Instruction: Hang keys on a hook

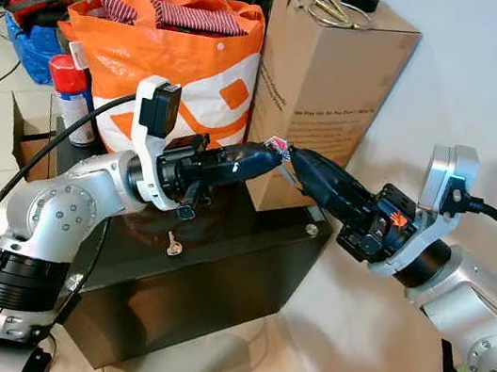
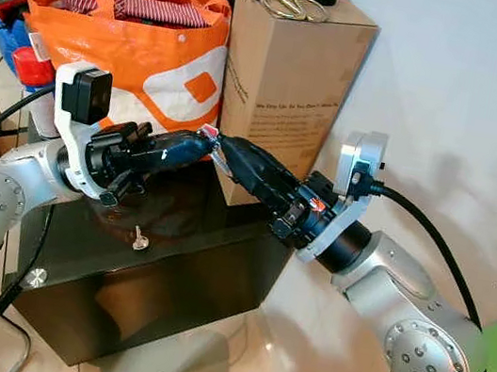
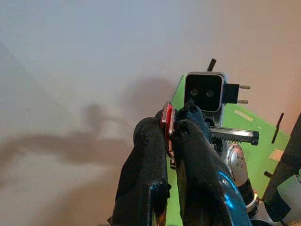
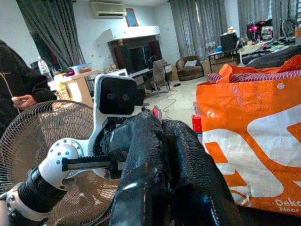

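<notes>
Passing a red key tag (image 1: 279, 144) between grippers above the dark cabinet (image 1: 216, 267).
Your left gripper (image 1: 273, 155) and right gripper (image 1: 293, 158) both pinch it; a key (image 1: 174, 245) lies below, nothing hung yet.

Few words can be read. The orange bag (image 4: 249, 141) carries white letters "Deka" at the lower right edge of the right wrist view, cut off by the frame. The cardboard box (image 1: 327, 85), upper centre, bears small dark print, too small to make out.
</notes>
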### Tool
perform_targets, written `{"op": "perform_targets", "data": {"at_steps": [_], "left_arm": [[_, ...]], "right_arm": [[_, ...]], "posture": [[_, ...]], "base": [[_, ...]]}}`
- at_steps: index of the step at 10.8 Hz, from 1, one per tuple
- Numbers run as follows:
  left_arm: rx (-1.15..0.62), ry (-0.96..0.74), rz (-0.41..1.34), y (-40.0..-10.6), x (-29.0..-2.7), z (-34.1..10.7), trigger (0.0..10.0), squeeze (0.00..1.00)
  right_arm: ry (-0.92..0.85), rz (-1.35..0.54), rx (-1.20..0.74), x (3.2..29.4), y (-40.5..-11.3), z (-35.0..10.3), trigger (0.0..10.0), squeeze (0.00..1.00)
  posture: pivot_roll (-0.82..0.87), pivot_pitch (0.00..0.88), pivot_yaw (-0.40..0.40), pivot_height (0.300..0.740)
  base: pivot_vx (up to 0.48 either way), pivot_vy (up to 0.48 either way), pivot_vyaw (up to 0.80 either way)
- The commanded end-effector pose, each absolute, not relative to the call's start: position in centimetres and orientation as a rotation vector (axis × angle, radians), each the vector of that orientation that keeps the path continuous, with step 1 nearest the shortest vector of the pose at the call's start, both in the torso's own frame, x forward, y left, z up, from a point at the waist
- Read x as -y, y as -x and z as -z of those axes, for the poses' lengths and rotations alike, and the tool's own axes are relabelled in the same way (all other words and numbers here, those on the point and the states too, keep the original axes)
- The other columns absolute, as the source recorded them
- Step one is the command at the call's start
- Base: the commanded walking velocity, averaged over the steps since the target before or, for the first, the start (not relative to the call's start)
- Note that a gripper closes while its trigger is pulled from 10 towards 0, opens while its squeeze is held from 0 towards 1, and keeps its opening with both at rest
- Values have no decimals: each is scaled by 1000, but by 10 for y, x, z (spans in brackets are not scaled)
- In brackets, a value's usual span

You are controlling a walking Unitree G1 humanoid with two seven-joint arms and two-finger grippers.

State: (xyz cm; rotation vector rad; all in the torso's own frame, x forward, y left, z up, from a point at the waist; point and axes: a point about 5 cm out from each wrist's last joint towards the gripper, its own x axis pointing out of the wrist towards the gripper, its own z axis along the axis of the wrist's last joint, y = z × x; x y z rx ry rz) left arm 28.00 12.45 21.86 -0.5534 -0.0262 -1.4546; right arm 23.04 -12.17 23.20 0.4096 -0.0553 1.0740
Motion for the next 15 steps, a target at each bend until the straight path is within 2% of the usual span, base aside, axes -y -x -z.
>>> {"op": "perform_targets", "data": {"at_steps": [1,6,7,8,9,10,15], "left_arm": [[22,520,1460,-282,-118,-222,0,27],[19,509,1461,-284,-117,-220,0,27],[17,480,1440,-286,-117,-219,9451,0],[17,476,1423,-288,-117,-218,10000,0],[15,482,1417,-288,-118,-218,10000,600],[8,496,1412,-288,-120,-217,10000,1000],[26,506,1405,-288,-126,-221,10000,1000]], "right_arm": [[-396,-1120,62,115,-227,-236,0,0],[-391,-1121,50,115,-226,-234,0,0],[-388,-1112,43,115,-226,-233,0,0],[-388,-1109,41,116,-227,-232,0,0],[-388,-1106,39,117,-227,-232,0,0],[-387,-1103,38,117,-228,-232,0,0],[-383,-1068,33,122,-231,-230,0,0]], "posture": [[-102,0,-30,740],[-107,0,-27,740],[-106,0,-32,740],[-106,0,-32,740],[-105,0,-36,740],[-103,0,-37,740],[-104,0,-35,740]], "base": [[0,0,0],[0,0,0],[0,0,0],[0,0,0],[0,0,0],[0,0,0],[0,0,0]]}}
